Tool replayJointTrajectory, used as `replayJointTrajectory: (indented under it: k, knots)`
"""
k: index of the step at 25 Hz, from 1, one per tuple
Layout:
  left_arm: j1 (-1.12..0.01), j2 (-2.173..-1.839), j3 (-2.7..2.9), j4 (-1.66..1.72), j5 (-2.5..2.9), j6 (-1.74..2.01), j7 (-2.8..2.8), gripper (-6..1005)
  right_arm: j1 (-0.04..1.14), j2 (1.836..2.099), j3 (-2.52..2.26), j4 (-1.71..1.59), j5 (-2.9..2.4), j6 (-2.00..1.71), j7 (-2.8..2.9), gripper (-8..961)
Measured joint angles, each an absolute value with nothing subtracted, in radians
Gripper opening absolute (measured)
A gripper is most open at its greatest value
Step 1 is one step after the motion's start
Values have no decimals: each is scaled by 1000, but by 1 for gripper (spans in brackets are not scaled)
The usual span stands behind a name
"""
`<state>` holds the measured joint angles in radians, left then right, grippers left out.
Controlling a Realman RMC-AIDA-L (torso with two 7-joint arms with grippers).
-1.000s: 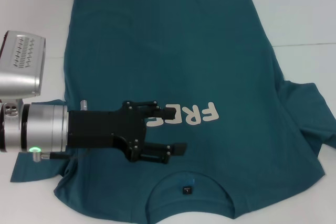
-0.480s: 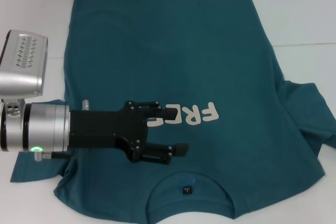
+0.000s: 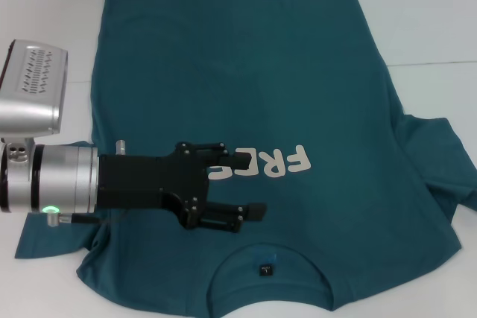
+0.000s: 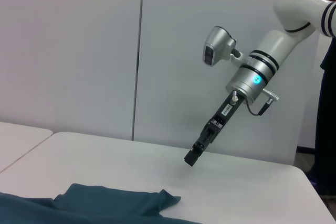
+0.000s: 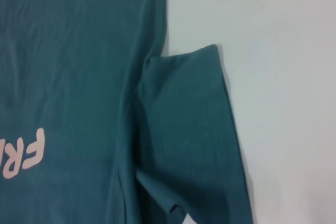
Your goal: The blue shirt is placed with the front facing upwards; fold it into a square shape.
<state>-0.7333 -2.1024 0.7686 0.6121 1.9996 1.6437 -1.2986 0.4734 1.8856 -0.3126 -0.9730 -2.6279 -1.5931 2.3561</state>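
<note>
Left fingers (image 3: 237,184) spread, empty, above blue shirt (image 3: 246,72).

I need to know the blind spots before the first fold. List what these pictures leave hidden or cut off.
- Lettering: head view, its left end is covered by the left gripper.
- Blue shirt: head view, collar edge cut by the bottom frame edge.
- Inner label: too small to read.
- Right gripper: seen far off in the left wrist view, fingers unclear.
</note>
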Motion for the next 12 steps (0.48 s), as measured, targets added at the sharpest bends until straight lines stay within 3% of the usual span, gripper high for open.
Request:
replayJointTrajectory:
  k: [12]
  knots:
    - [-733,-2106,769,608,2001,1641,-1295,844,468,1885,-311,-923,-2628,-1548,2364,809]
